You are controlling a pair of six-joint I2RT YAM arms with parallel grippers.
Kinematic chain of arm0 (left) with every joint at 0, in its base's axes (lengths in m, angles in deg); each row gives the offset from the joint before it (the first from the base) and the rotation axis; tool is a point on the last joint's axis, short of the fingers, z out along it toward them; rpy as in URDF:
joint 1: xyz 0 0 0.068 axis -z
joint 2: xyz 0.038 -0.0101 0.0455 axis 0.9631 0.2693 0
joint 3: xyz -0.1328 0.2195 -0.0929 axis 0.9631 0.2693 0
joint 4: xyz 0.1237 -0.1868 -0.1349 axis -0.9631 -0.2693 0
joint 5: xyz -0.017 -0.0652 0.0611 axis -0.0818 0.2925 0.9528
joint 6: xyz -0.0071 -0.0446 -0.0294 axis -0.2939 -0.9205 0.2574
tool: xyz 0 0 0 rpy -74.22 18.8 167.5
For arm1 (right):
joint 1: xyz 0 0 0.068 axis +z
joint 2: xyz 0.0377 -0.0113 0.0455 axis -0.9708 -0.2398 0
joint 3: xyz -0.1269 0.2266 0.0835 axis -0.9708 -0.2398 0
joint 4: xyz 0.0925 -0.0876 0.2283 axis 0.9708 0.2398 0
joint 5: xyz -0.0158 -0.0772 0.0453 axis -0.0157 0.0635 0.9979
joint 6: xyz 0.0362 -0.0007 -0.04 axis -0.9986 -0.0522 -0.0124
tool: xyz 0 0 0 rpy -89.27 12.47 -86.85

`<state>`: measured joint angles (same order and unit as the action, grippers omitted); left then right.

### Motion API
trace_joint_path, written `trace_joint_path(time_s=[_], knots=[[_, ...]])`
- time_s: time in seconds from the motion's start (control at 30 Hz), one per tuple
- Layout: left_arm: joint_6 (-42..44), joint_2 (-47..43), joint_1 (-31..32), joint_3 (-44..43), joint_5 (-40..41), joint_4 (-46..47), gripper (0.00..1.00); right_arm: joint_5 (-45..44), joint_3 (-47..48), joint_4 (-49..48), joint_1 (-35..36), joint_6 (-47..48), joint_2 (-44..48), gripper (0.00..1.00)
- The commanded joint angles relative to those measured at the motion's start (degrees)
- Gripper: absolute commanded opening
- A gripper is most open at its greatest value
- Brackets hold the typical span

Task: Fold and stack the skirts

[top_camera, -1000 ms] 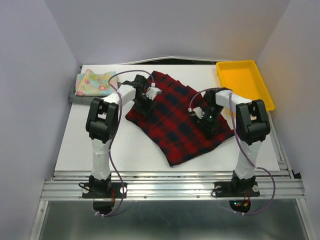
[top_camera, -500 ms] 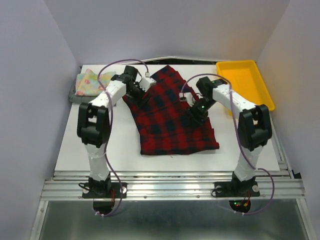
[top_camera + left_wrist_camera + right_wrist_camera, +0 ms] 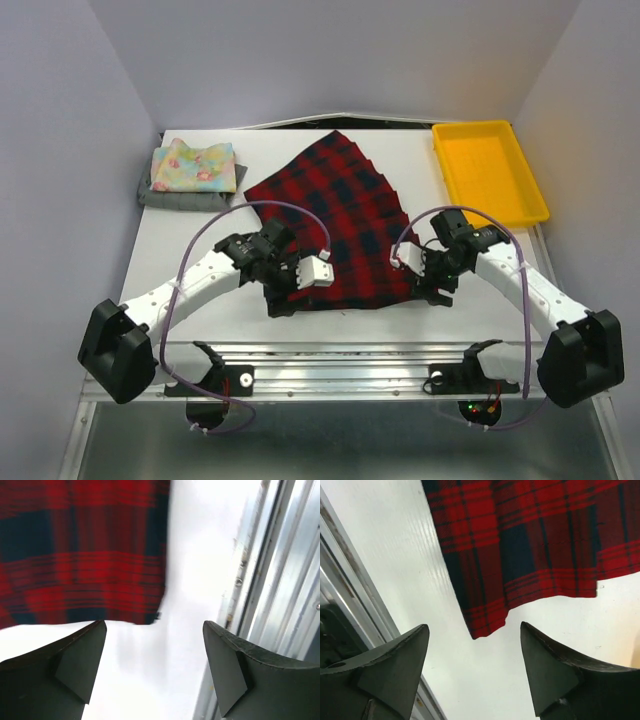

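Table (image 3: 170,240): the plaid skirt (image 3: 330,210) is spread flat at centre. Its long axis runs far to near, with the narrower end pointing away from me and the broad edge towards my bases. At far left the floral skirt (image 3: 195,165) sits folded on the grey skirt (image 3: 158,198).

Left pincer (image 3: 154,630): open, empty, just off the near-left corner. Right pincer (image 3: 474,627): open, empty, just off the near-right corner. Each arm is nearest its own corner, so I judge the fold starts from there.

text: none readable | labels: none | numbers: none
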<state>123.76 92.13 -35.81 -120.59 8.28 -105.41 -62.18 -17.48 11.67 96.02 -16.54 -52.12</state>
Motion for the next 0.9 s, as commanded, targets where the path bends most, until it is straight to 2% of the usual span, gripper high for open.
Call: trace_joint_path(time_s=[0.0,0.13,0.23,0.3,0.33,0.4,0.43,0.53,0.67,0.77,0.8,0.87], knots=[[-5.3,-3.06,2.04,3.72,4.97,5.43,0.9,-2.76,-4.84,-9.69,0.49,7.38,5.08,0.8],[-5.67,-3.06,2.3,6.62,8.23,9.12,0.9,-1.62,-10.12,-14.43,1.8,10.63,8.25,0.84],[-5.23,-2.45,3.7,8.2,9.64,12.02,0.9,-1.52,-12.93,-16.9,2.51,10.55,7.64,0.83],[-5.14,-1.4,4.85,8.64,9.73,13.61,0.9,-2.4,-14.87,-20.76,3.04,9.86,5.8,0.77],[-4.97,-0.17,5.2,8.99,9.82,14.57,0.89,-2.84,-15.31,-22.6,3.04,8.55,5.09,0.68],[-4.7,1.15,6.43,9.17,10.52,15.1,0.87,-4.16,-15.05,-26.21,3.04,7.39,3.51,0.58],[-4.35,2.46,6.69,9.0,10.52,15.19,0.86,-4.51,-14.27,-26.65,3.04,5.91,1.94,0.49],[-3.39,4.06,7.31,8.82,10.17,15.02,0.83,-5.48,-11.28,-26.66,3.04,5.11,0.43,0.42],[-2.86,5.81,8.63,10.4,10.52,16.51,0.81,-5.57,-9.87,-25.69,3.04,5.72,1.66,0.24],[-2.77,8.36,9.25,11.63,12.27,17.91,0.72,-6.01,-8.99,-23.95,3.04,5.98,2.62,0.15],[-3.03,8.89,9.25,11.55,13.5,18.27,0.6,-6.09,-8.55,-23.41,3.04,5.98,2.71,0.12],[-3.91,9.16,9.25,10.76,14.47,18.36,0.44,-6.53,-6.54,-21.66,3.04,5.72,3.06,0.04]])
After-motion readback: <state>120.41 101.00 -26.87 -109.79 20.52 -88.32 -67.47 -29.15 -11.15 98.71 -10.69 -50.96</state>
